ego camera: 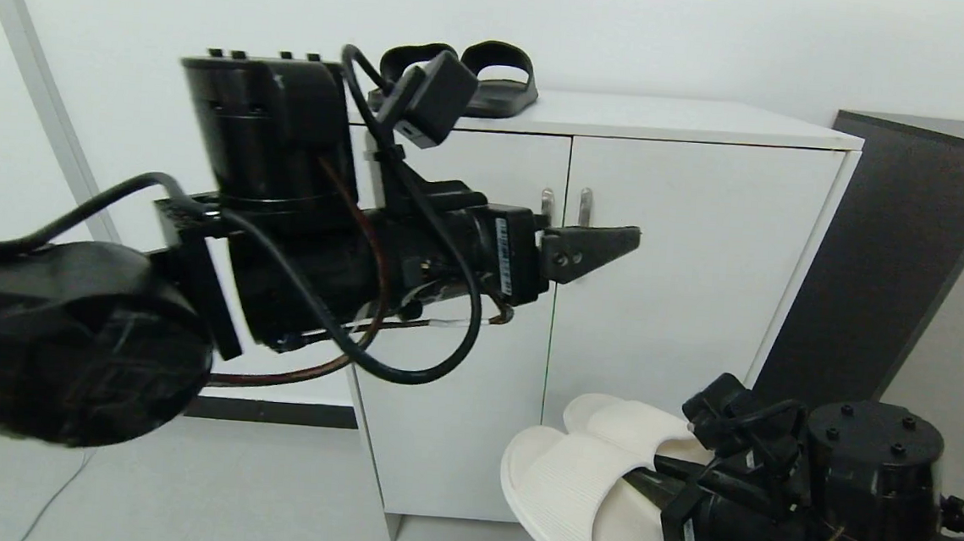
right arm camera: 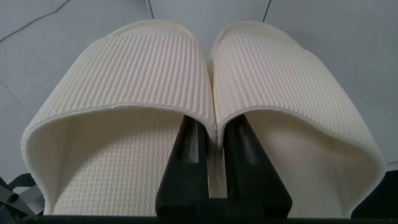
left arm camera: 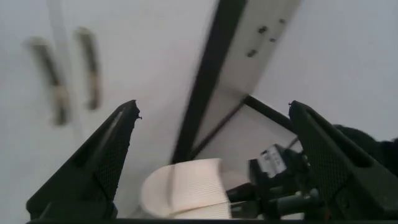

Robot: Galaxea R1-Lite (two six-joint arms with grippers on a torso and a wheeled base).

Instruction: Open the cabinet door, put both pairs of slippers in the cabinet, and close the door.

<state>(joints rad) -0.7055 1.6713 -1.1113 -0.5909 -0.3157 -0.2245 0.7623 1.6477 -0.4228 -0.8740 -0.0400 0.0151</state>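
The white cabinet (ego camera: 686,259) stands with both doors shut, its two metal handles (ego camera: 565,208) side by side at the centre seam. A pair of black slippers (ego camera: 470,73) lies on its top at the left. My left gripper (ego camera: 611,241) is open, held level just in front of the handles (left arm camera: 71,78), its fingers (left arm camera: 106,162) spread wide with nothing between them. Low at the right, my right gripper (ego camera: 641,478) is shut on a pair of white slippers (ego camera: 570,472), pinching their inner walls together (right arm camera: 213,127). The white slippers (left arm camera: 186,186) hang below the left gripper.
A dark grey panel (ego camera: 890,265) stands close against the cabinet's right side. A white wall with a slanted grey strip (ego camera: 37,87) is to the left. Light floor (ego camera: 204,489) lies open before the cabinet's left half.
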